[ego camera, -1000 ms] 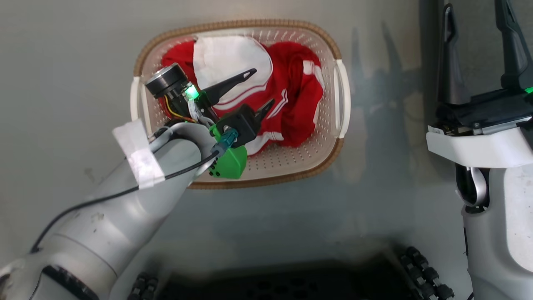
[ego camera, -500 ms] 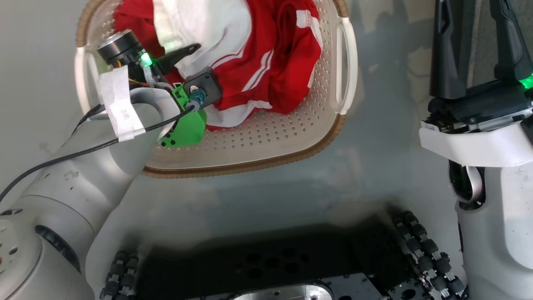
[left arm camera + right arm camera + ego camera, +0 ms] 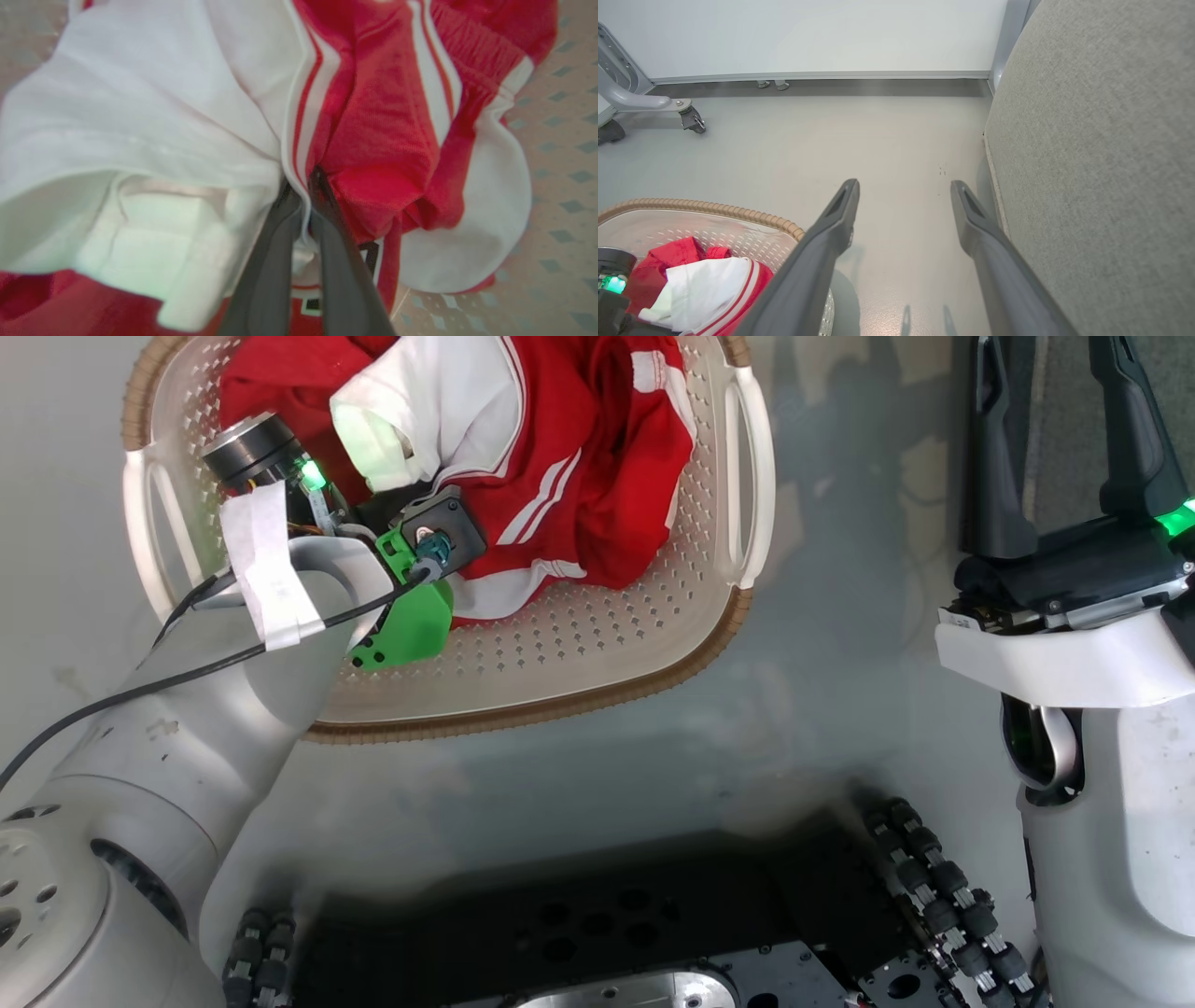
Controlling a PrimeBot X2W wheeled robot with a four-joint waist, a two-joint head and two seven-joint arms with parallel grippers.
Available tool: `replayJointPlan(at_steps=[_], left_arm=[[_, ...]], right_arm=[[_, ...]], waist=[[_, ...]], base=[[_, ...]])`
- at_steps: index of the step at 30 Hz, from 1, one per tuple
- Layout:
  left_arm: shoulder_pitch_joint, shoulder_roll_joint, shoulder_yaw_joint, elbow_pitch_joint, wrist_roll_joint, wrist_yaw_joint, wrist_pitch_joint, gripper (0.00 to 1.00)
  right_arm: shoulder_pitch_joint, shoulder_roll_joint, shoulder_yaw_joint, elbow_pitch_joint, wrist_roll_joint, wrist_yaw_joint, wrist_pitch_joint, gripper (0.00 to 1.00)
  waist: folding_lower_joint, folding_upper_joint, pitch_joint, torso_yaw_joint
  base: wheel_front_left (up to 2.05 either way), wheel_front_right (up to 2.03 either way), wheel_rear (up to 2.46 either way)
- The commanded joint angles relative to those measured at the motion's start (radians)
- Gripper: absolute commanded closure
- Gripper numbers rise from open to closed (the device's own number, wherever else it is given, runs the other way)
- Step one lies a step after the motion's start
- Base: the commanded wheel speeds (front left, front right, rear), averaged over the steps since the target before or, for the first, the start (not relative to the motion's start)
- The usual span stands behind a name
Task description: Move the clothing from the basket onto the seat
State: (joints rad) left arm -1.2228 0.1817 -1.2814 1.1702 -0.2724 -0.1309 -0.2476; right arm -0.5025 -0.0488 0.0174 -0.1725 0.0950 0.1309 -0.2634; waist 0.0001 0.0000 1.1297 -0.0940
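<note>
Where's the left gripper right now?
Head view, upper left: inside the basket at its left end, the left gripper is shut on a fold of the clothing where white fabric meets red.

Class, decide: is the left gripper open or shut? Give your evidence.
Shut. In the left wrist view the left gripper has its two fingers pressed together, pinching a fold of the clothing.
</note>
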Motion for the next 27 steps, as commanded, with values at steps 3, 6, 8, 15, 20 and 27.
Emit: replayJointPlan(at_steps=[3,6,8,15,20,27], left_arm=[[0.009,-0.008,0.000,-0.005,-0.039,0.001,-0.011,1.00],[0.029,-0.013,0.001,-0.015,-0.084,0.001,-0.018,1.00],[0.042,-0.015,0.015,-0.035,-0.108,0.001,-0.020,1.00],[0.179,0.014,0.113,-0.176,-0.148,0.030,-0.018,1.00],[0.318,0.040,0.203,-0.298,-0.148,0.068,-0.018,1.00],[0.490,0.071,0.319,-0.460,-0.112,0.095,-0.018,1.00]], right_arm=[[-0.009,-0.003,0.001,0.011,0.001,0.000,-0.002,0.00],[-0.006,-0.003,0.001,0.024,-0.003,0.000,-0.002,0.00],[0.003,-0.003,0.001,0.035,0.000,0.000,-0.002,0.00],[0.071,-0.003,0.024,0.089,0.014,0.000,-0.002,0.00],[0.155,-0.003,0.059,0.142,0.022,0.000,-0.002,0.00],[0.272,-0.003,0.112,0.219,0.020,0.000,-0.002,0.00]], waist=[[-0.0001,0.0000,-0.042,0.015],[-0.0001,0.0000,-0.089,0.023],[-0.0001,0.0000,-0.130,0.027],[-0.0001,0.0000,-0.329,0.031],[-0.0001,0.0000,-0.510,0.032],[-0.0001,0.0000,-0.749,0.035]], base=[[0.00,0.00,0.00],[0.00,0.00,0.00],[0.00,0.00,0.00],[0.00,0.00,0.00],[0.00,0.00,0.00],[0.00,0.00,0.00]])
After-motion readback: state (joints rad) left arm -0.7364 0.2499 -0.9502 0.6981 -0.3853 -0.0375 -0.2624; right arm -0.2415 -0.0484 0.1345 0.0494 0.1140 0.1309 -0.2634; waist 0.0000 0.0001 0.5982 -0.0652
